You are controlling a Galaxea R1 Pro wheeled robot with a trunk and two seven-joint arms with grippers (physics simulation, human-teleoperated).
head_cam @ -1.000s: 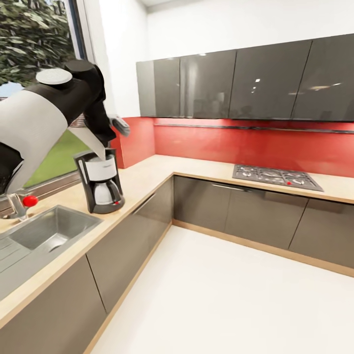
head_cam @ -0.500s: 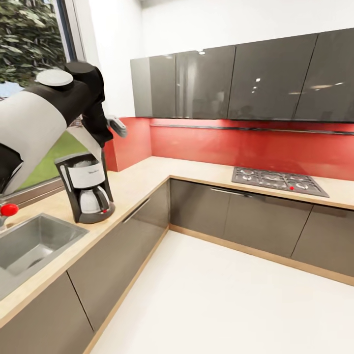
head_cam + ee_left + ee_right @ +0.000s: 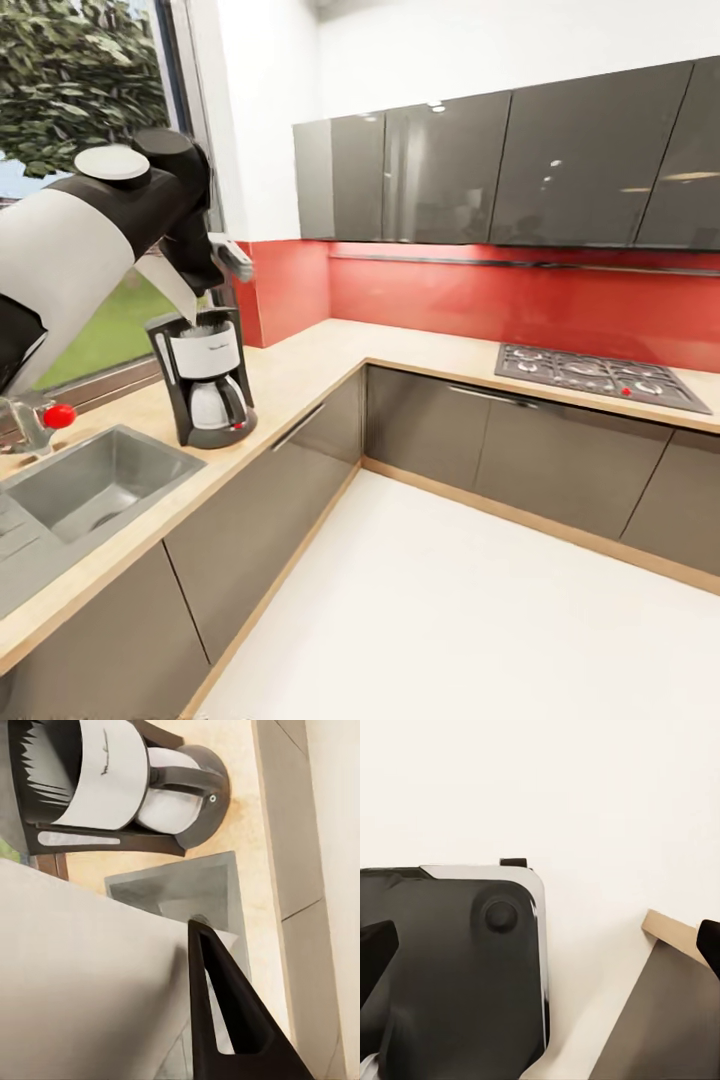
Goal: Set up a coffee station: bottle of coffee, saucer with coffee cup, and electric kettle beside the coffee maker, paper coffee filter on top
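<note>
The black and white coffee maker [image 3: 205, 385] stands on the wooden countertop [image 3: 300, 365] beside the sink. My left gripper [image 3: 213, 270] hangs just above it, shut on a white paper coffee filter [image 3: 172, 288] whose lower edge reaches the machine's open top. In the left wrist view the filter [image 3: 82, 975] is a broad pale sheet beside one black finger [image 3: 225, 1020], with the coffee maker [image 3: 112, 780] beyond it. In the right wrist view my right gripper [image 3: 540, 945] is open and holds nothing, pointing down at the pale floor and my dark base [image 3: 450, 967].
A steel sink [image 3: 150, 455] with a red-knobbed tap [image 3: 58, 415] lies left of the coffee maker. A gas hob [image 3: 600, 375] sits on the far counter run under grey wall cabinets [image 3: 500, 170]. White floor [image 3: 450, 600] spreads in front of the L-shaped counter.
The head view has swung, first one way and then back the other. My left gripper still holds the filter at the top of the coffee maker.
</note>
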